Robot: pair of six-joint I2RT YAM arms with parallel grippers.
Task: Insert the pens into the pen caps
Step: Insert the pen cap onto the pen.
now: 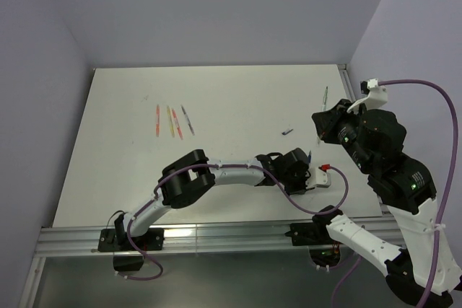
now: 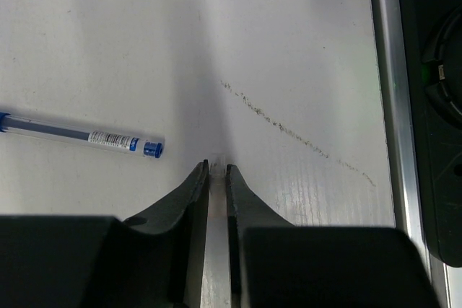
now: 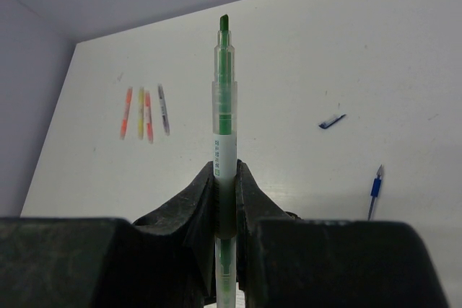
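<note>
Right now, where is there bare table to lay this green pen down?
The widest bare patch for the green pen lies mid-table, between the row of four pens and the dark cap. The far strip along the back wall is bare too. It is crowded near right, around the left claw, blue pen and cap.

Soft, even light is falling from above on the worktop (image 1: 238,99), tinting the walls (image 1: 216,12) violet and leaving only faint shadow under the left arm (image 1: 231,173), with a little glare showing on the metal rail (image 1: 180,233). In the left wrist view a grey shadow is stretching up from the left tool (image 2: 216,169), whose near body is reading dark and blurred; in the right wrist view the green pen (image 3: 224,106) is showing crisp while the far pens (image 3: 144,113) are looking slightly soft.
</note>
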